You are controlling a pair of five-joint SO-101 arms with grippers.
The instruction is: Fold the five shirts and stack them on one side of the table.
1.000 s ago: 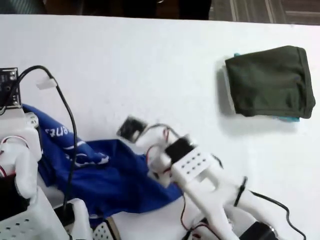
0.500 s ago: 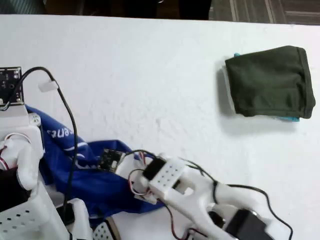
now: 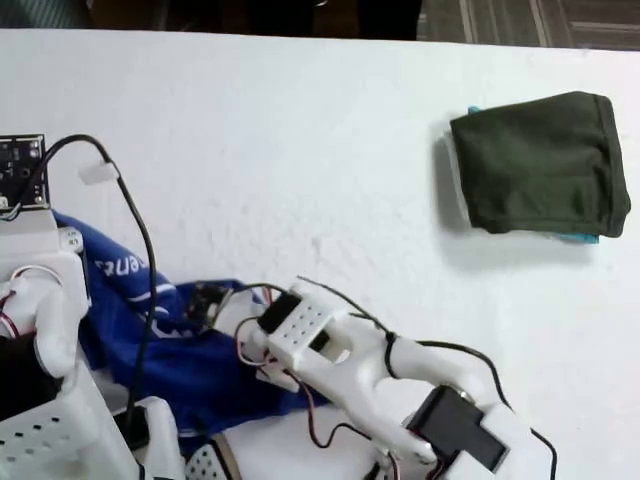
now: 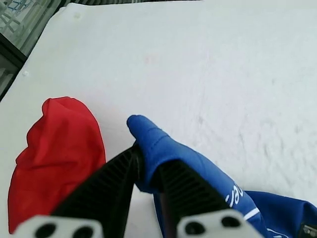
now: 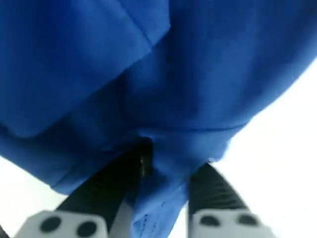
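Overhead and wrist views of two arms working one garment. The blue shirt (image 3: 200, 370) lies crumpled at the near left part of the white counter (image 3: 300, 150), partly under both arms.

Left arm (image 3: 45, 310): stands at the left edge of the high view, a black cable (image 3: 140, 250) looping over it. Its tool (image 4: 146, 166) is closed on a corner of the blue shirt, the dark fingers (image 4: 111, 181) pinching the hem so that a small tip of cloth stands up above them. Just beside this corner, a crumpled red shirt (image 4: 59, 144) rests on the counter.

Right arm (image 3: 340, 350): stretches low from the near edge toward the left, its wrist lying over the right end of the blue shirt. Its tool (image 5: 171, 168) points down into the fabric and grips a bunched fold of the blue cloth, which fills the space between the two fingers (image 5: 119, 178).

Far right of the counter: a folded dark green shirt (image 3: 540, 160) lies well apart from both arms, stacked on a teal piece (image 3: 575, 238) of which a thin edge shows
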